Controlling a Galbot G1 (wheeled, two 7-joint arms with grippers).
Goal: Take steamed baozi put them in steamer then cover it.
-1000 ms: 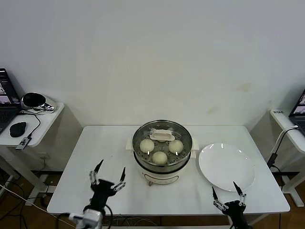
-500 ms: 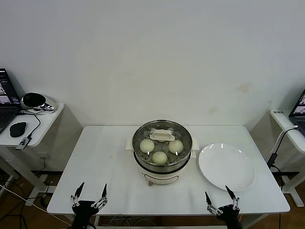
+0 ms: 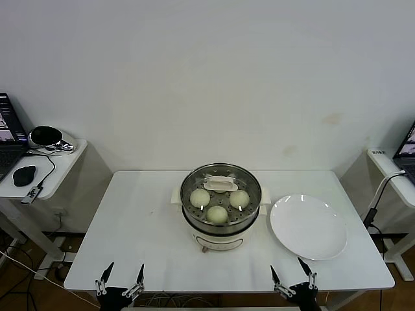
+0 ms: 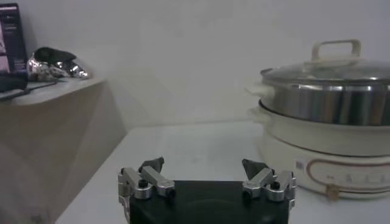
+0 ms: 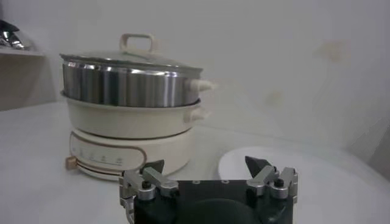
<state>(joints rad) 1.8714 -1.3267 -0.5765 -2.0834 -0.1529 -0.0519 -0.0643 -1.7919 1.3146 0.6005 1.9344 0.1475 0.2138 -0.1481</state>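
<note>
cover (image 3: 221,184) on steamer (image 3: 220,227), plate (image 3: 307,227) right

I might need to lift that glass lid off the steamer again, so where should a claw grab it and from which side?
Grip the cover by its cream oblong handle, coming straight down from above. It arches up at the centre, clear of the glass, so fingers could close across its narrow width; the rim sits flush on the steamer.

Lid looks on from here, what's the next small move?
Probably none beyond parking both arms: the cover sits on the steamer over the baozi, the plate is bare, and the left gripper and right gripper hang open at the table's near edge.
</note>
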